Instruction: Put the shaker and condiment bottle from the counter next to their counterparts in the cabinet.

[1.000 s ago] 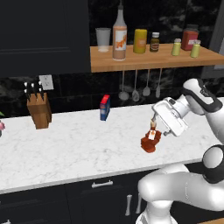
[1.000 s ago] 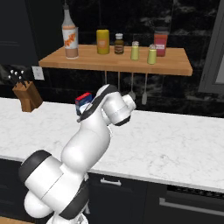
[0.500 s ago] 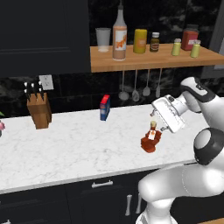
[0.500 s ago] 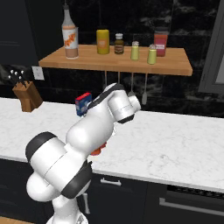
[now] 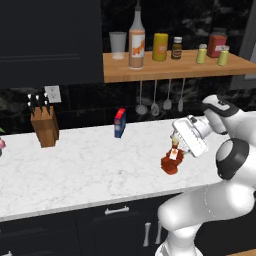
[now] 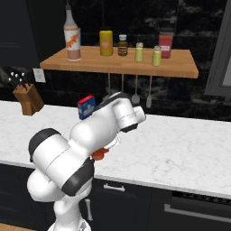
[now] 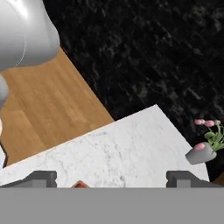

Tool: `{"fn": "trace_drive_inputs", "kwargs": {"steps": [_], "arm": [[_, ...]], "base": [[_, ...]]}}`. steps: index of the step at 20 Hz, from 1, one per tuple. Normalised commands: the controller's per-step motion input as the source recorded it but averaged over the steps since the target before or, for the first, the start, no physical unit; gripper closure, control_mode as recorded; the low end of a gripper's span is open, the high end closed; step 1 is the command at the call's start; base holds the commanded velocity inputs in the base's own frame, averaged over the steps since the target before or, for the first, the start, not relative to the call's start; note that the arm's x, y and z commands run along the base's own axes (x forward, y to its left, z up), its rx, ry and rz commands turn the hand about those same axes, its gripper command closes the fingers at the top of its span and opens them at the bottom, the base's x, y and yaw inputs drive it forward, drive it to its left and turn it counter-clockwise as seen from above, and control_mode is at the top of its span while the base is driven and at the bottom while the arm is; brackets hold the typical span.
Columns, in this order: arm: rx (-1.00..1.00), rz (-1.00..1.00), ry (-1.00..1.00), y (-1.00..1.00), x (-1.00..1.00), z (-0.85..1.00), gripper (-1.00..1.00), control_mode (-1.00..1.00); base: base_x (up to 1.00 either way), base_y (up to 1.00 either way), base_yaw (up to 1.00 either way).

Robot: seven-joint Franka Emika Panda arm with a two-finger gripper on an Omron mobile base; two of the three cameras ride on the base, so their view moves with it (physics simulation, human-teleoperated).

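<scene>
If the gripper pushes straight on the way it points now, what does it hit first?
Probably the reddish-brown condiment bottle with the tan cap: the gripper sits at its neck, pointing down-left, with the white marble counter beyond. Whether it already grips is unclear.

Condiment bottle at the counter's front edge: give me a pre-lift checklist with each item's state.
1. Tool at the condiment bottle neck: ok.
2. Firm grip on the bottle: cannot tell; the fingers are hidden in both base views.
3. Bottle upright on the counter: ok.
4. Free space on the cabinet beside the pale bottle: ok, a gap lies toward the yellow canister.
5. Two shakers on the shelf together: ok.
6. Blue box clear of the bottle: ok.
</scene>
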Motion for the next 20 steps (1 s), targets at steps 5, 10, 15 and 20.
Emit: {"fn": "trace_drive_inputs", "kwargs": {"steps": [5,10,15,20], "arm": [[0.0,-0.05,0.0,0.0,0.19,-0.14,-1.0,-1.0],[0.01,-0.03,0.02,0.0,0.31,-0.02,-1.0,-1.0],[0.0,-0.02,0.03,0.0,0.25,-0.19,-1.0,-1.0],[0.0,-0.01,0.02,-0.02,0.18,-0.26,-1.0,-1.0]], "base": [[0.0,0.0,0.0],[0.0,0.0,0.0],[0.0,0.0,0.0],[0.0,0.0,0.0]]}}
